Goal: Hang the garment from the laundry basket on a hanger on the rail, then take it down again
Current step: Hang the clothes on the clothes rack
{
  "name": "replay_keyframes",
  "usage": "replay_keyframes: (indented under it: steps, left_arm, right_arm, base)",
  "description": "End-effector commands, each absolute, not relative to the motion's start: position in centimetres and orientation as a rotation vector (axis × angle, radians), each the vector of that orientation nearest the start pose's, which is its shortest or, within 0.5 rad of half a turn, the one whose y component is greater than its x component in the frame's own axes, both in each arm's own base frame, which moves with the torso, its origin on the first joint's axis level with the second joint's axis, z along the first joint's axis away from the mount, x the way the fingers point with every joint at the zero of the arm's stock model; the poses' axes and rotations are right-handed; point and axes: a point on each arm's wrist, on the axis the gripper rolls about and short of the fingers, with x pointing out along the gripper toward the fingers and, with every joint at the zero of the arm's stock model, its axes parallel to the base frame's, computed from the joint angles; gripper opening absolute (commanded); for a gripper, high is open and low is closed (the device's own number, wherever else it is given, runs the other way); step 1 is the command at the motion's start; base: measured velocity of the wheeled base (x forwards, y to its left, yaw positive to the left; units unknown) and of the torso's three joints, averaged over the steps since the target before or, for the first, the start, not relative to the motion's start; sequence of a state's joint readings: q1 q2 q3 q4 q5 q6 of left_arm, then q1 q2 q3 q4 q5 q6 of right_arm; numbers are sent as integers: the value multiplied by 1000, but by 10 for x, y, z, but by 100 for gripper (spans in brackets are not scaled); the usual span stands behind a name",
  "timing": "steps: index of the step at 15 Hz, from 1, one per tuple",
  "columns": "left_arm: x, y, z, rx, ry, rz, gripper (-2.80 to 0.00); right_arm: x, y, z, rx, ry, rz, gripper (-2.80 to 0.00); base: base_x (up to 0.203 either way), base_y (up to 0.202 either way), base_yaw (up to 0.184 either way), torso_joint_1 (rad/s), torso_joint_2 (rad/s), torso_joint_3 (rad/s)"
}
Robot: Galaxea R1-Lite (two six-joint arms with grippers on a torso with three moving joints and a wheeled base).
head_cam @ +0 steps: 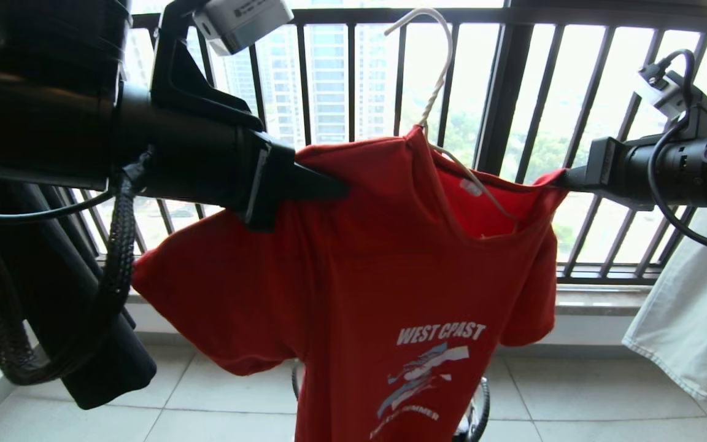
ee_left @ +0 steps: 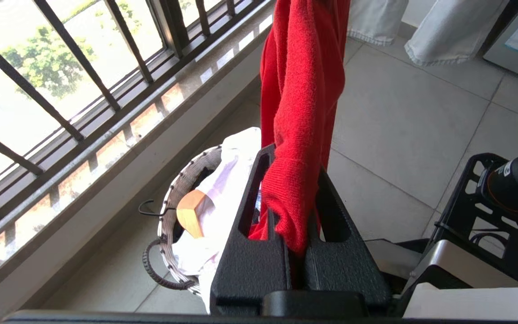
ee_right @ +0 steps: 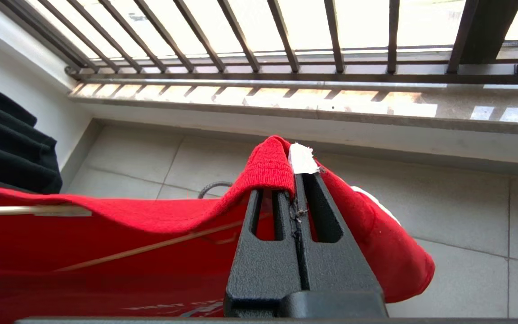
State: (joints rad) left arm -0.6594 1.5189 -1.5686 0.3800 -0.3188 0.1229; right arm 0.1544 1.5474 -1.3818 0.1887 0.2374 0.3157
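Both grippers – L [head_cam: 335,184] & R [head_cam: 565,179] – pinch red tee [head_cam: 378,270] shoulders, stretched between.

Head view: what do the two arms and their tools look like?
Both arms are matte black. The left arm is a thick tube with a braided hose and a white camera box; the right arm has loose black cables. Each tool has slotted, wedge-shaped black fingers.

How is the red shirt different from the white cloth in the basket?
The red shirt is held up in the air, spread between the left tool and the right tool; the white cloth lies bunched in the basket. The shirt has a wire hanger in its neck; a wooden piece rests on the cloth.
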Motion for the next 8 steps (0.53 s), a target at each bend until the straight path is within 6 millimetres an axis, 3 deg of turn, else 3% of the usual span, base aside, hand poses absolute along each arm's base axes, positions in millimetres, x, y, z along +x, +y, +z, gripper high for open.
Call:
replay_keyframes:
  steps: [1,4,8]
  left_arm:
    - [205,-168,331,175,311,-966,-280]
    - [208,-170,314,161,325,-935,-280]
    - [197,-164,293,62,325,-916,-280]
  right_arm:
    - [274,55,329,315,389,359,-280]
    - [279,73,344,300,404,407,-280]
    - [284,107,340,219,433,471,-280]
  base:
    - [0,0,0,0,0,0]
    - [0,0,0,0,0,0]
    - [0,0,0,0,0,0]
